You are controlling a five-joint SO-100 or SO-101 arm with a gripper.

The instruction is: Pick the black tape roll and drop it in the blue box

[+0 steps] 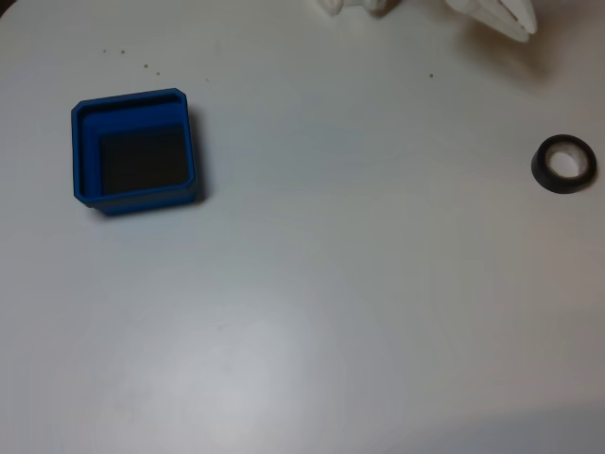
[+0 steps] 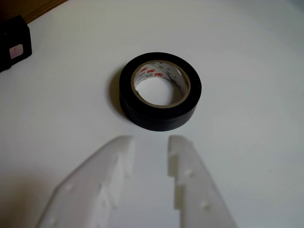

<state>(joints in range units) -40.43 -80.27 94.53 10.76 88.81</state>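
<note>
In the fixed view, the blue box [image 1: 135,152] sits at the far left of the white bench [image 1: 312,312], well apart from the gripper [image 1: 506,19], and its dark floor holds nothing, so no drop has been made. Further right, the middle of the bench is bare. At the right, the black tape roll [image 1: 563,164] lies flat on the bench, near the gripper and apart from it; the gripper's white tip shows at the top edge of that view.

In the wrist view, a dark block [image 2: 14,42] sits at the upper left, off to the gripper's side. The black tape roll [image 2: 160,90] lies just ahead of the gripper [image 2: 149,142], untouched. The jaws stand a little apart, narrower than the roll, and grip nothing.

By my reading the task is barely begun: the approach is lined up, while the grasp, the carry across the bench and the release into the box are all left to do. The jaws will likely need to spread further to take the roll.
</note>
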